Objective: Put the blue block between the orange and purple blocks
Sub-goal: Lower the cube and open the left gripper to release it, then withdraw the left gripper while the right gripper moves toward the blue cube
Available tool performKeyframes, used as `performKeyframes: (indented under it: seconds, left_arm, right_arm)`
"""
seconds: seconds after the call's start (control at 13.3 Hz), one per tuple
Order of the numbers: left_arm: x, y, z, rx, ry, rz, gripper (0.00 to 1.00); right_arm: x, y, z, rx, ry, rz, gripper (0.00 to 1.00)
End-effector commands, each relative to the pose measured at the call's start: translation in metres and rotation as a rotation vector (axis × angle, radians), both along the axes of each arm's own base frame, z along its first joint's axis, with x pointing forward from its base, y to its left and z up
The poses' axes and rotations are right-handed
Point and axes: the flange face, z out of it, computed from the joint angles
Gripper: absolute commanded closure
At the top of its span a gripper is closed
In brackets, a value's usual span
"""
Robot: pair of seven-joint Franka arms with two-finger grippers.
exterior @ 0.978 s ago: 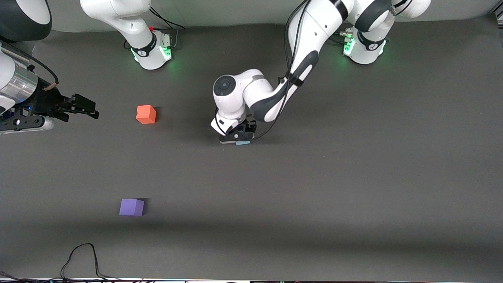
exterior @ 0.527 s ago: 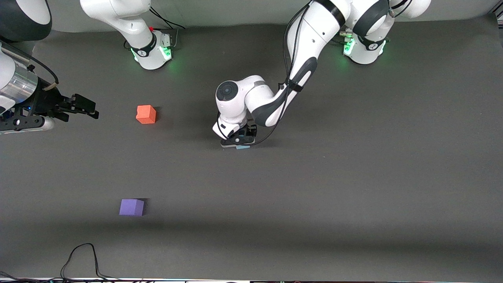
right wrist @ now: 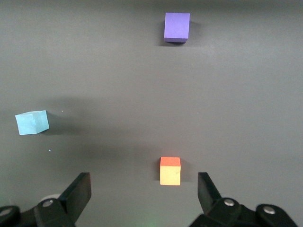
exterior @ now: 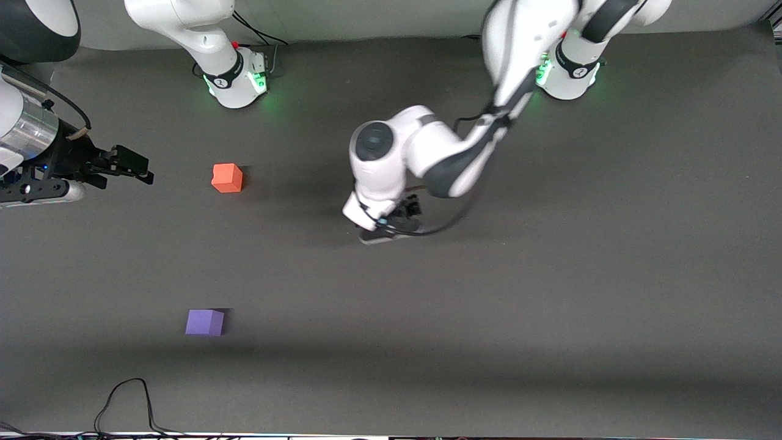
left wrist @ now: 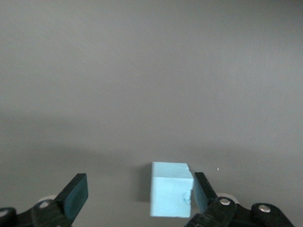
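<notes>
The blue block [left wrist: 171, 189] sits on the table under my left gripper [left wrist: 138, 194], between its wide-open fingers and close beside one fingertip [left wrist: 200, 191]. In the front view my left gripper [exterior: 391, 229] is over the table's middle and hides the block. The block also shows in the right wrist view [right wrist: 32, 122]. The orange block [exterior: 227, 178] lies toward the right arm's end. The purple block [exterior: 204, 322] lies nearer the front camera than the orange one. My right gripper [exterior: 131, 165] waits open and empty at the right arm's end, and both blocks show in its view: orange [right wrist: 170, 171], purple [right wrist: 177, 27].
A black cable [exterior: 129, 396] loops at the table's front edge. The arm bases [exterior: 235, 79] [exterior: 568, 73] stand along the back. The dark grey mat [exterior: 550, 275] lies bare between the orange and purple blocks.
My left hand has risen and shifted a little toward the front camera. The blue block's edge, which showed under it before, is now hidden in the front view. The right arm has not moved.
</notes>
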Motion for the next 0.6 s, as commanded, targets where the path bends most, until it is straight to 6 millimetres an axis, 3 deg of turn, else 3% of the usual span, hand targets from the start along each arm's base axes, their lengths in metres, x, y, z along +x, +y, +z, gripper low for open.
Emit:
performKeyframes:
  seconds: [0.0,0.15,0.3,0.53]
  left_arm:
    - [0.045,0.115,0.058,-0.028,0.105,-0.01,0.0]
    - [0.06,0.203,0.088,0.016,0.141,-0.031,0.0]
    - [0.058,0.296,0.116,0.037,0.151,-0.083,0.0]
    - [0.041,0.394,0.152,0.043,0.17,-0.178,0.0]
  right_arm:
    - [-0.008,0.019,0.006,-0.003,0.006,0.041,0.0]
    - [-0.012,0.055,0.005,-0.002,0.009,0.05,0.0]
    - [-0.02,0.107,0.01,-0.003,0.004,0.007,0.0]
    - [-0.037,0.204,0.019,0.001,-0.011,-0.041,0.0]
